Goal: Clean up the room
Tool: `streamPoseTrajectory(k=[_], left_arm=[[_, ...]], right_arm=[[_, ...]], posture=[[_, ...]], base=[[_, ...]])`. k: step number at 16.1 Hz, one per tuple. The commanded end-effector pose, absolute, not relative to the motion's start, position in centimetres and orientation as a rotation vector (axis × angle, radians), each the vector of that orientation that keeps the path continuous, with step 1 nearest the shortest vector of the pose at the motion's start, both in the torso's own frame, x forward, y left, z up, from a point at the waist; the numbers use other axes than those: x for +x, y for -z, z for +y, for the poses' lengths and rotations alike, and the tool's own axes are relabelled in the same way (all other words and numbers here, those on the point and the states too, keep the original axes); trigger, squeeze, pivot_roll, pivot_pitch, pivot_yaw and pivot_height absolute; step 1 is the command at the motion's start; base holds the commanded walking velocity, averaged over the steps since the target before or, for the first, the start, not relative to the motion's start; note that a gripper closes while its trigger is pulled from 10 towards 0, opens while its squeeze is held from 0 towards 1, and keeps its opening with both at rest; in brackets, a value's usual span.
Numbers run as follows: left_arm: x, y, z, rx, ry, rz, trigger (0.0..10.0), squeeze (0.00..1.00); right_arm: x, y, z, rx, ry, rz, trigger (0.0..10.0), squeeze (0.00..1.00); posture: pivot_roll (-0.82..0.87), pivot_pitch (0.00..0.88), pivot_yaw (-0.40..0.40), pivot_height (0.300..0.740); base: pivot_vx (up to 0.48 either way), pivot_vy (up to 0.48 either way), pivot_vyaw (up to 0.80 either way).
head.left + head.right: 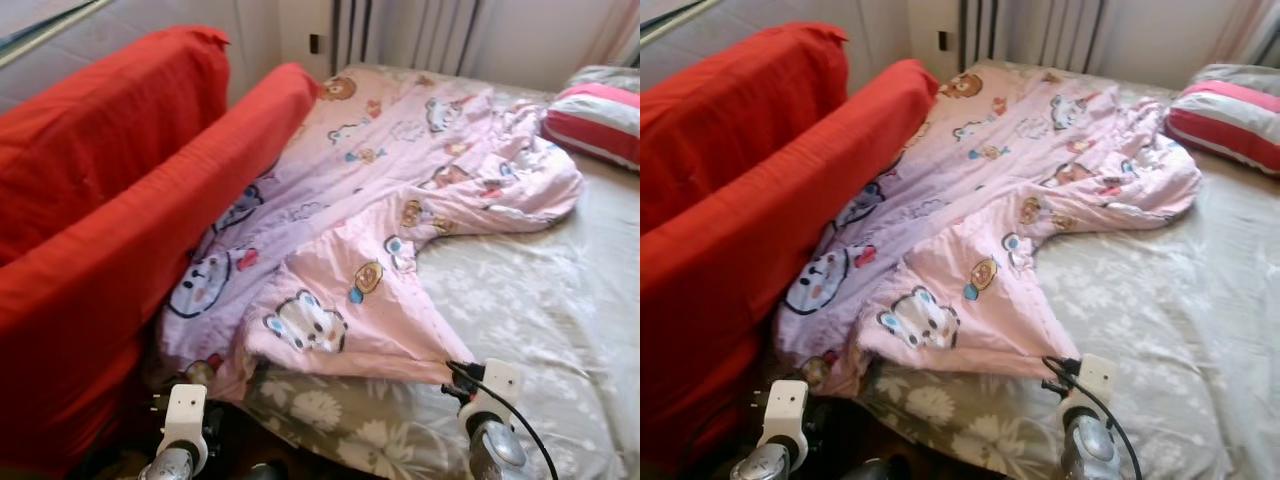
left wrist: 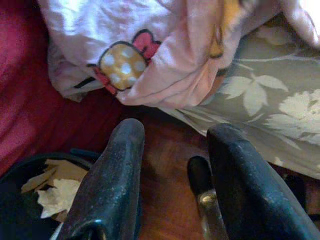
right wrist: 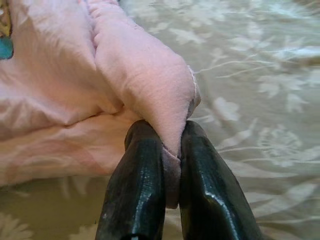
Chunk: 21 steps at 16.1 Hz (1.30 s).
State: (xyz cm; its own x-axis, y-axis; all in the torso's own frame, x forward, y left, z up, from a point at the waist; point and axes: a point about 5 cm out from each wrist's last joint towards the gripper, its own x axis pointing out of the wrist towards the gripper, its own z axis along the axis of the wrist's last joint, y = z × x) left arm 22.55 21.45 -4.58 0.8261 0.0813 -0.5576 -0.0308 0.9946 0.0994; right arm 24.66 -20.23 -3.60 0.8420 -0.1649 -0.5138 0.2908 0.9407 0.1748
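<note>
One pink quilt [image 1: 400,190] lies on one bed [image 1: 560,300] with a leaf-print sheet. One striped pillow [image 1: 600,115] sits at its head. One red sofa [image 1: 110,200] stands beside it. One dark bin [image 2: 30,200] of paper scraps is on the floor. Two hands: the left hand [image 2: 175,165] with fingers apart, the right hand [image 3: 172,165] pinching the quilt.

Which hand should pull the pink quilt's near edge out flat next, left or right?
Right. The right hand is already shut on a fold of the pink quilt above the floral sheet. The left hand is open, low by the bed's edge, holding nothing.
</note>
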Motion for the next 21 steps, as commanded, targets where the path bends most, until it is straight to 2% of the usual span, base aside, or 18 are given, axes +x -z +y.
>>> streamPoseTrajectory(k=[1, 14, 19, 21], left_arm=[[21.5, 5.2, 21.7, 0.091, -0.072, 0.637, 10.0, 0.0], [21.5, 5.3, 21.7, 0.094, -0.06, 0.636, 10.0, 0.0], [21.4, 5.3, 21.6, 0.092, -0.06, 0.637, 10.0, 0.0], [21.3, 5.4, 21.7, 0.094, -0.058, 0.641, 10.0, 0.0]], right_arm=[[24.3, 3.8, -20.4, 0.265, 0.265, 0.521, 10.0, 0.0], [23.6, 4.5, -20.1, 0.272, 0.268, 0.562, 10.0, 0.0], [19.9, 6.9, -20.7, 0.281, 0.335, 0.724, 10.0, 0.0], [17.2, 8.1, -21.7, 0.335, 0.452, 0.789, 10.0, 0.0]], posture=[[0.13, 0.151, -0.001, 0.74], [0.13, 0.15, -0.001, 0.74], [0.12, 0.15, -0.005, 0.74], [0.12, 0.151, -0.002, 0.74]], base=[[0.0, -0.379, 0.0], [0.0, -0.283, 0.0], [0.0, -0.298, 0.0], [0.0, -0.306, 0.0]])
